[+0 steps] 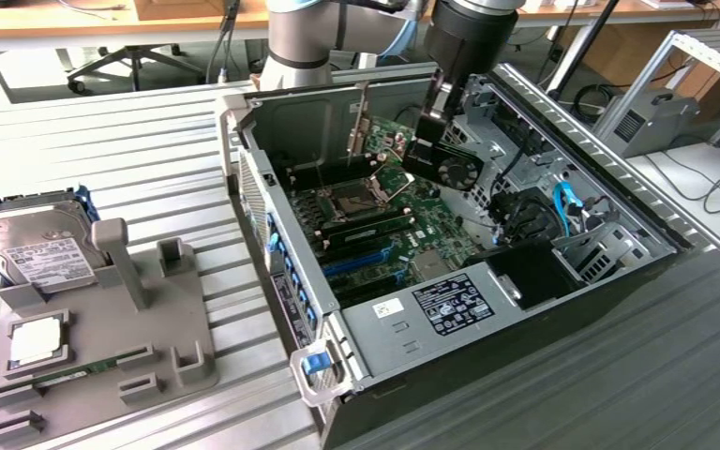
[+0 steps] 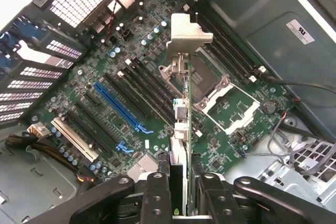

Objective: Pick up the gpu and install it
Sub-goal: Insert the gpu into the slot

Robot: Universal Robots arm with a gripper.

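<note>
The gpu [image 1: 442,161] is a thin green card with a black round fan, hanging tilted inside the open computer case [image 1: 373,323], above the motherboard [image 1: 392,225]. My gripper [image 1: 441,120] is shut on its upper edge. In the wrist view the gpu [image 2: 185,124] appears edge-on between my two black fingers [image 2: 157,198], with its silver end bracket [image 2: 187,31] at the far end. It hovers over the motherboard [image 2: 68,90], between the black slots and the open CPU socket [image 2: 212,85]. The long blue slot [image 2: 123,108] lies to one side of the card.
A grey fixture [image 1: 160,337] stands on the slatted table at the exterior view's left, with a silver hard drive [image 1: 35,248], a processor chip [image 1: 35,339] and a RAM stick [image 1: 79,375]. Blue cables [image 1: 569,208] and drive bays crowd the case's right side.
</note>
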